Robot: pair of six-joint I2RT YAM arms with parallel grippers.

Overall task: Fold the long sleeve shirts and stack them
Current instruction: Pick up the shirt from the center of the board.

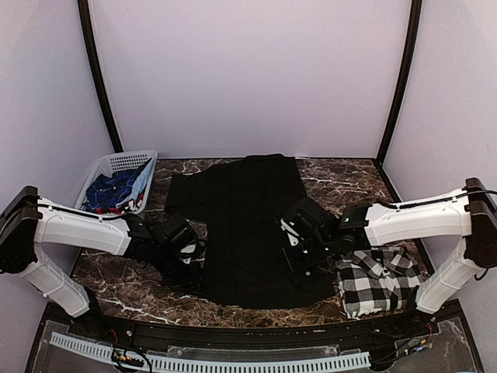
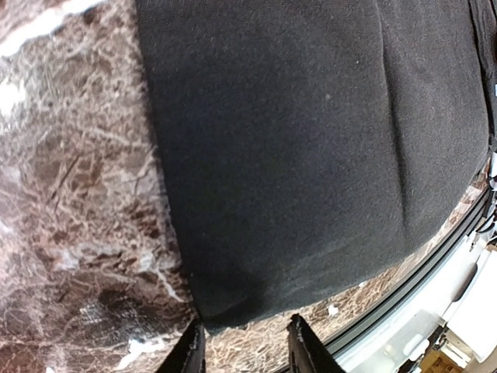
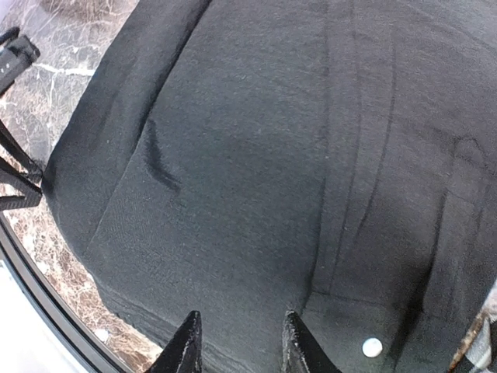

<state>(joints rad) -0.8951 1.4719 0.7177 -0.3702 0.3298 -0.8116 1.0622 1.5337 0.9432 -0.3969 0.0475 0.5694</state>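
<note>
Overhead only: basket (image 1: 116, 163) at the bench (image 1: 349, 175) far-left corner; checked shirt (image 1: 380, 284) folded at the near-right corner.
Left arm: low, stretched inward.
Left tool (image 2: 245, 322): narrow gap, empty, at the near-left corner of the black shirt (image 1: 248, 225), which is spread mid-bench.
Right arm: low, stretched inward.
Right tool (image 3: 241, 315): narrow gap, empty, over the hem; its wrist view shows a white button (image 3: 373, 347).
</note>
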